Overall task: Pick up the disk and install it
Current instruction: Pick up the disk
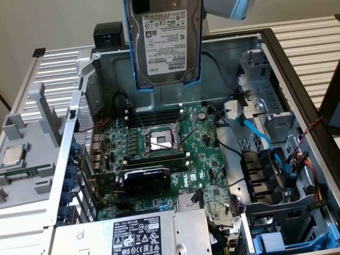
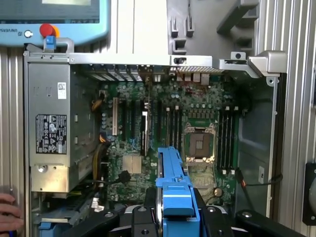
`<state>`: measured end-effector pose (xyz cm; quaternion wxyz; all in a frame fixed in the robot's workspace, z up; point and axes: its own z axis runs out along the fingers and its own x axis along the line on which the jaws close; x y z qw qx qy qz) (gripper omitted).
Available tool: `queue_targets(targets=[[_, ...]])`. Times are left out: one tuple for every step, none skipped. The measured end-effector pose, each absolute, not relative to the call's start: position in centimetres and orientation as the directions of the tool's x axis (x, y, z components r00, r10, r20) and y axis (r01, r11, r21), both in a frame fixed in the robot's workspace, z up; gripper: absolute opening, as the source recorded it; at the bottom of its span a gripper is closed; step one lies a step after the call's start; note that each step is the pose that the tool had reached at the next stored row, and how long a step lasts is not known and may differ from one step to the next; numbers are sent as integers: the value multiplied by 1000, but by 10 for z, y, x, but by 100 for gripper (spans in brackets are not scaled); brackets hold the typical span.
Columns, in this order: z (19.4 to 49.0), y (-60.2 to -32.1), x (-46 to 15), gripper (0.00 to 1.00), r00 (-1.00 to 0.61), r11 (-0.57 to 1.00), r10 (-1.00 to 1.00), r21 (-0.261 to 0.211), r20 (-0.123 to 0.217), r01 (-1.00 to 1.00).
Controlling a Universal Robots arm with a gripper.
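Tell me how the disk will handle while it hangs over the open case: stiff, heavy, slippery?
The disk is probably rigid and dense, given its metal body. Its blue frame looks like plastic, so it may flex or slip slightly in the gripper.

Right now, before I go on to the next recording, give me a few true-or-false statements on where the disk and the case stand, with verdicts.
1. The gripper holds the disk in the air above the open computer case. True.
2. The disk's white label faces away from the exterior view. False: the label faces that view.
3. The disk is already seated in a drive bay. False: it hangs over the motherboard, clamped by its blue frame.
4. A processor chip lies outside the case, at the exterior view's left. True.
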<state>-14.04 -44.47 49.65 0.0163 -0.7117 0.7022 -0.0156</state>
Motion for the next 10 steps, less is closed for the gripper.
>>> queue_targets(targets=[[497, -447, -140, 37, 13, -13, -1000, -45, -1, -999], [497, -449, -139, 37, 13, -13, -1000, -45, -1, -999], [497, -450, -138, 37, 13, -13, -1000, -45, -1, -999], [497, -452, -138, 37, 13, -13, -1000, -45, -1, -999], [496, -454, -137, 37, 13, -13, -1000, -45, -1, -999], [496, -456, -136, 37, 13, -12, -1000, -45, -1, -999], [497, -458, -135, 37, 12, -12, -1000, -45, -1, -999], [496, -461, -135, 37, 12, -12, -1000, -45, -1, -999], [496, -463, -134, 37, 12, -12, -1000, -45, -1, -999], [496, -465, -134, 37, 12, -12, -1000, -45, -1, -999]])
